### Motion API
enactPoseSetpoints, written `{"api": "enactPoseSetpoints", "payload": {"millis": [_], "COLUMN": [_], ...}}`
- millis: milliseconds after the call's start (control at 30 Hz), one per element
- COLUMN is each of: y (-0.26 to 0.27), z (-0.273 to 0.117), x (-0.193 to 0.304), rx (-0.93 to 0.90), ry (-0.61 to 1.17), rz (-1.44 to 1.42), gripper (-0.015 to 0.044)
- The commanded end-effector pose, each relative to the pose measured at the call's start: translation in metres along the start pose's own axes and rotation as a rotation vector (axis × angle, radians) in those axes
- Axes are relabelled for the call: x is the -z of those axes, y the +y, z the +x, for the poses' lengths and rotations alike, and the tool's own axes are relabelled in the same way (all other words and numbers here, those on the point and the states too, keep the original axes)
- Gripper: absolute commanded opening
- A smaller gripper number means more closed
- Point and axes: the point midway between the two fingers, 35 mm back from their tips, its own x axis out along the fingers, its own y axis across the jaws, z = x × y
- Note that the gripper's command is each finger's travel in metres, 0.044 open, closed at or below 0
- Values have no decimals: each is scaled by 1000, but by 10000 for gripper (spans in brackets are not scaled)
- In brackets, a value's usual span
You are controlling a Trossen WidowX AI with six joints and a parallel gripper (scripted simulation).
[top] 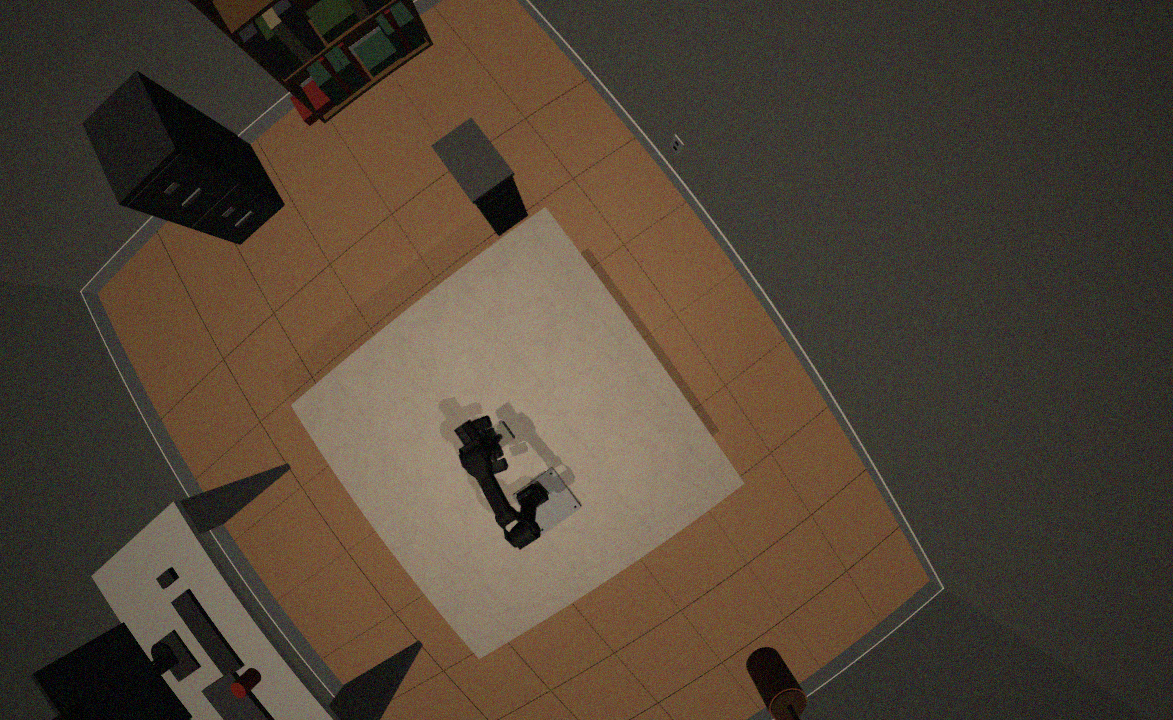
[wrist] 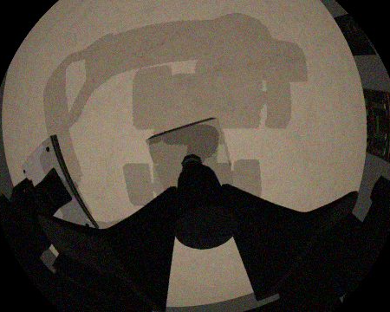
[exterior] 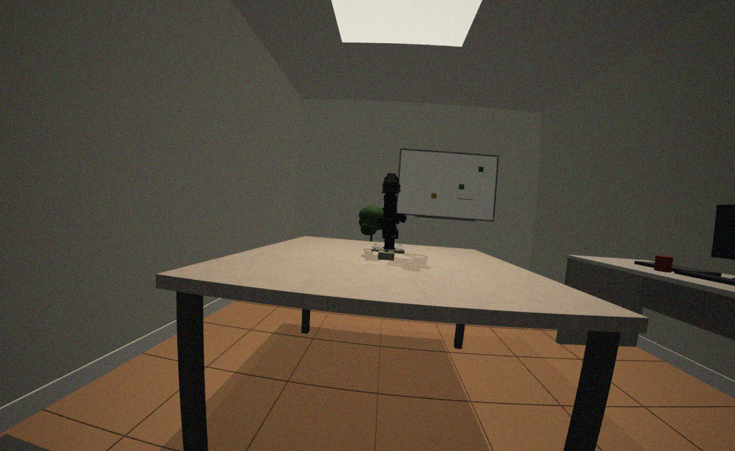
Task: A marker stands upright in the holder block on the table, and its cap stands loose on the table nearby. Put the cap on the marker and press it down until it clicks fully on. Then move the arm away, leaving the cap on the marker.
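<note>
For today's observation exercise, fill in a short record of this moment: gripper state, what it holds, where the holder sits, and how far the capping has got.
gripper state: black parallel-jaw gripper shut on the dark rounded marker cap
cap position: raised above the pale table, roughly over the holder
holder: grey holder block on the table, straight below the cap
marker: hidden behind the cap
capping: seating cannot be confirmed

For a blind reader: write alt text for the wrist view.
The gripper is shut on a dark cap, seen from above over the pale table. The arm's grey shadow falls across the table, and a light plate sits at left.
</note>
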Motion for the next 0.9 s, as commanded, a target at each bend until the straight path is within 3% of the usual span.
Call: {"api": "enactPoseSetpoints", "payload": {"millis": [0, 700, 867], "y": [0, 2, 2], "z": [8, 23, 23], "x": [1, 1, 1], "rx": [-4, -5, -4], "ry": [5, 5, 2], "rz": [1, 1, 3], "gripper": [0, 0, 131]}}
